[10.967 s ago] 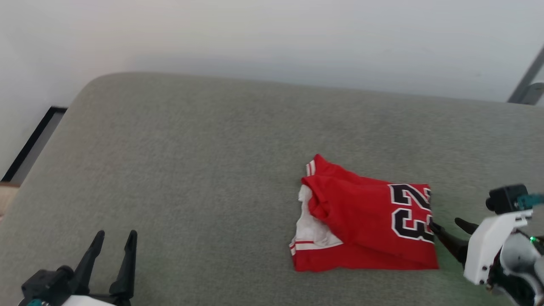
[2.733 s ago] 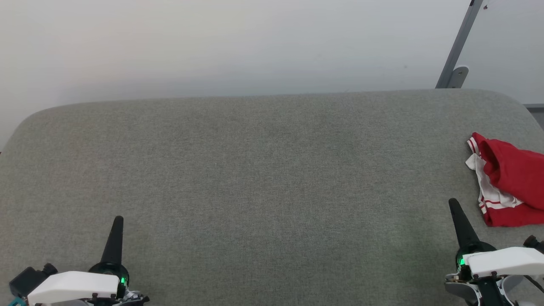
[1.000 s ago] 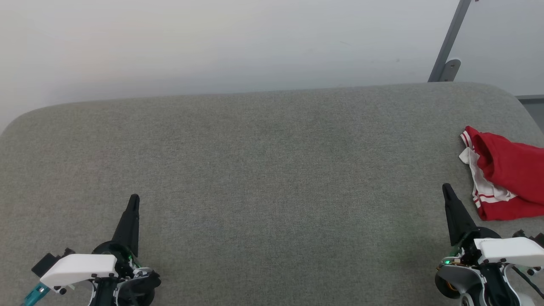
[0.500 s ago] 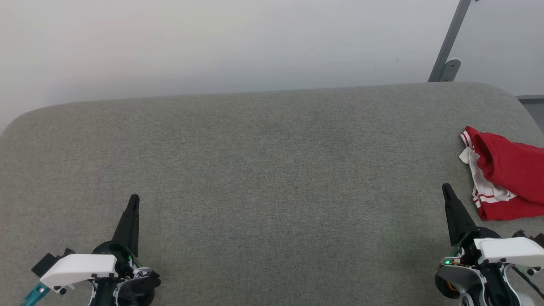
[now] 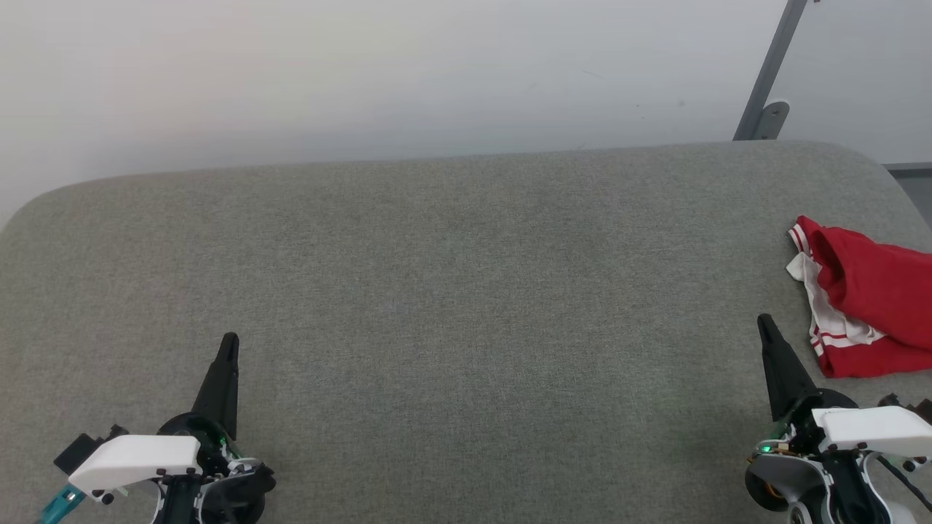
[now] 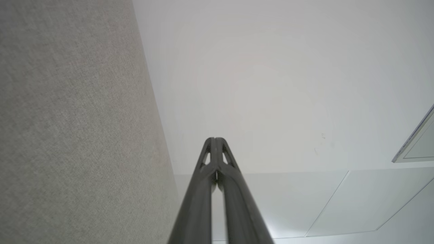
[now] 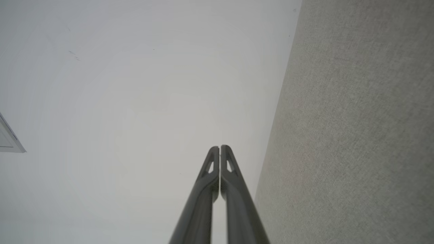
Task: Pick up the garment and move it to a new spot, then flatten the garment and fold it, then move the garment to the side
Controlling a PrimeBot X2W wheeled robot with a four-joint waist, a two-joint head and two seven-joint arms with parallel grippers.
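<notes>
The garment (image 5: 870, 298), red with a white sleeve and striped trim, lies folded at the far right of the grey cushion (image 5: 451, 306), partly cut off by the head view's edge. My right gripper (image 5: 764, 324) stands shut and empty just left of it, apart from the cloth. At the lower left my left gripper (image 5: 229, 342) is shut and empty too. In the left wrist view the left gripper (image 6: 215, 139) has its fingers pressed together, pointing at the white wall. The right wrist view shows the right gripper (image 7: 219, 147) closed the same way.
The grey cushion has rounded far corners and ends at a white wall (image 5: 364, 73). A grey metal bar (image 5: 768, 73) leans at the back right. The cushion's fabric runs along one side of each wrist view (image 6: 67, 118) (image 7: 356, 135).
Nothing has moved in the last second. Before that, the garment went from the cushion's middle to its far right, and both grippers closed.
</notes>
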